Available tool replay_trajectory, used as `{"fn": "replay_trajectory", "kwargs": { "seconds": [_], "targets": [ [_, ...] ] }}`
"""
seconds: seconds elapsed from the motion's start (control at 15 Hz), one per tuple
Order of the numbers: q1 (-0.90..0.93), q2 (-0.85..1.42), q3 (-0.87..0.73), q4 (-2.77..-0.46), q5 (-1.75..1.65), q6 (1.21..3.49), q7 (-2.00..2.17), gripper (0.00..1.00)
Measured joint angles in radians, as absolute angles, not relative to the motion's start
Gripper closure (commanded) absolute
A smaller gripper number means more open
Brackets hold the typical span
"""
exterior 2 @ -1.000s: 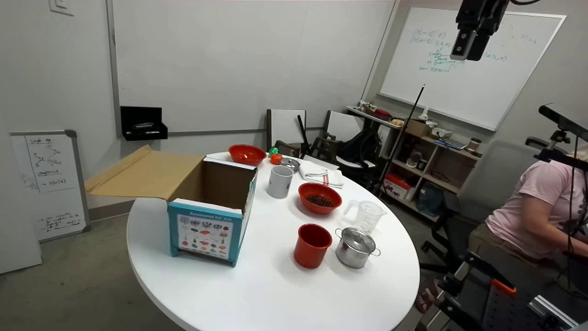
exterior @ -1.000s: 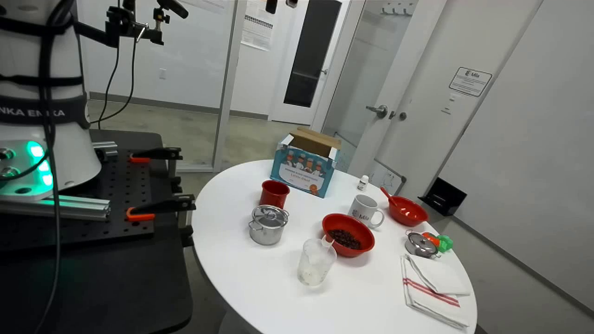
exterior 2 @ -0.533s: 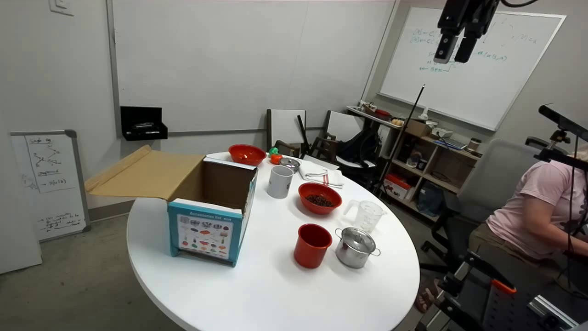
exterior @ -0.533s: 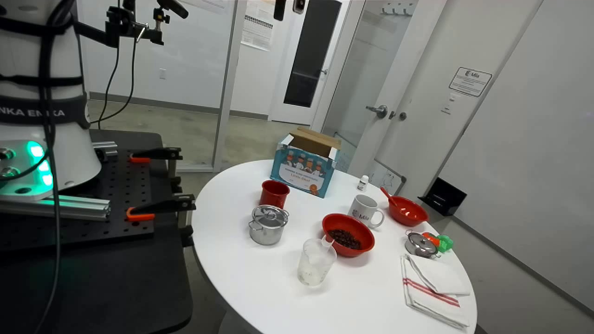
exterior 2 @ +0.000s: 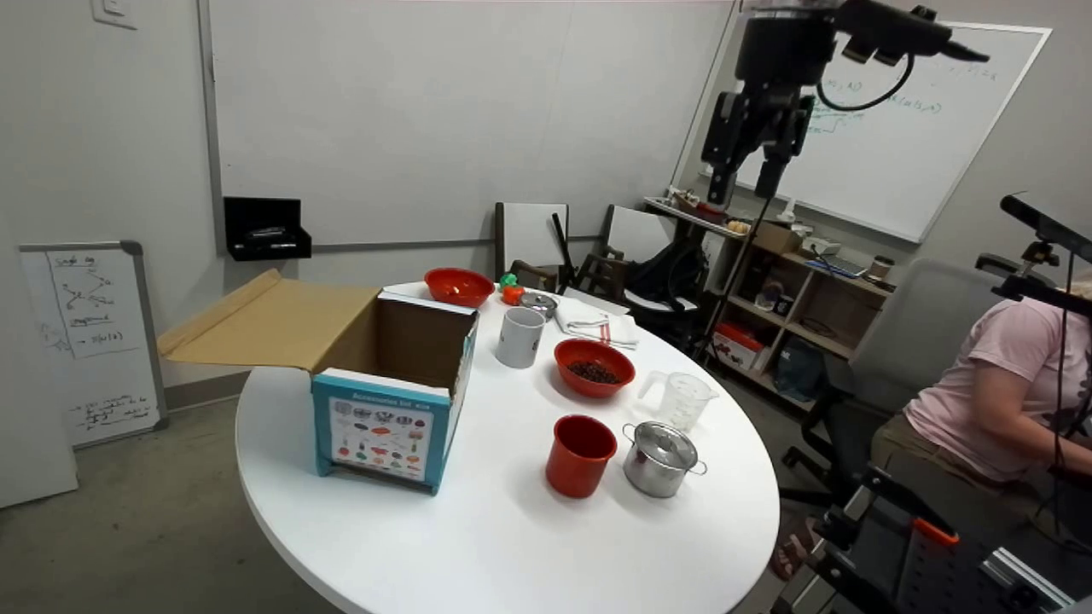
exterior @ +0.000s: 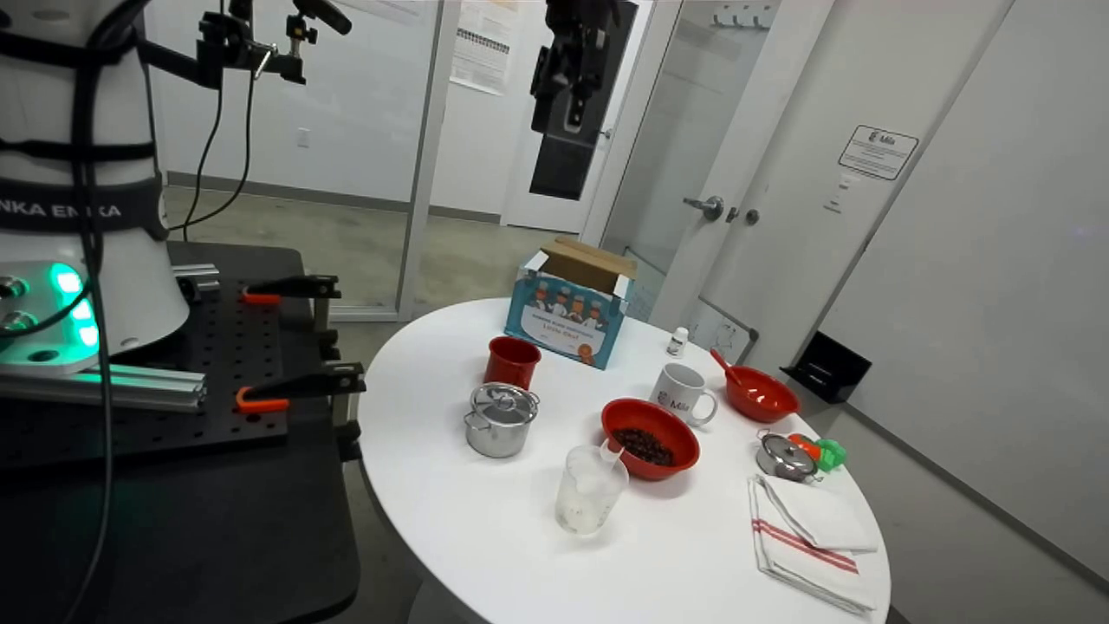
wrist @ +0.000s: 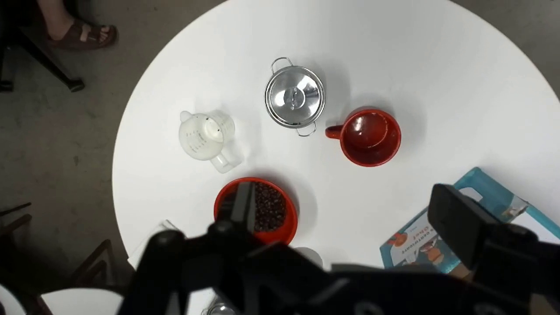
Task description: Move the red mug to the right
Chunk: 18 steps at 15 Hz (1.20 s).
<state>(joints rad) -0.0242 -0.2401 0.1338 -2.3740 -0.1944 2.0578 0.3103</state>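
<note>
The red mug [exterior: 511, 373] stands upright on the white round table, beside a lidded metal pot. It shows in both exterior views [exterior 2: 576, 473] and in the wrist view [wrist: 371, 136], where its handle points left toward the pot. My gripper [wrist: 343, 194] is open, its fingers wide apart with nothing held between them. The mug lies beyond the fingertips in the wrist view, untouched. In both exterior views the gripper [exterior: 557, 123] hangs high above the table, well above the mug, and is empty [exterior 2: 744, 189].
The metal pot [exterior 2: 657, 465] stands close by the mug. The open blue box [exterior 2: 380, 439] is on its other side. A red bowl of dark beans [exterior 2: 595, 379], a clear measuring cup [exterior 2: 682, 402], a white mug [exterior 2: 519, 338] and a folded towel [exterior: 814, 546] are further off.
My gripper has come down over the table and further into both exterior views, moving left in the view that shows the box's open flap. Its fingers are as far apart as before. The mug has not moved.
</note>
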Motion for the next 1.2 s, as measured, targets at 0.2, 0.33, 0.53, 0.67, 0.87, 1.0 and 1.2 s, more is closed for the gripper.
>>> {"fn": "replay_trajectory", "kwargs": {
  "seconds": [0.2,0.33,0.53,0.67,0.87,1.0,1.2],
  "targets": [
    [-0.023,-0.159,0.114,-2.372,-0.186,2.088,0.310,0.00],
    [-0.023,-0.119,0.100,-2.371,-0.182,2.100,0.307,0.00],
    [-0.022,-0.074,0.083,-2.371,-0.181,2.115,0.302,0.00],
    [-0.022,-0.073,0.082,-2.371,-0.181,2.115,0.302,0.00],
    [-0.018,-0.074,0.082,-2.370,-0.181,2.115,0.302,0.00],
    [-0.018,-0.068,0.079,-2.368,-0.177,2.116,0.302,0.00],
    [-0.016,-0.028,0.074,-2.347,-0.113,2.176,0.251,0.00]
  ]
}}
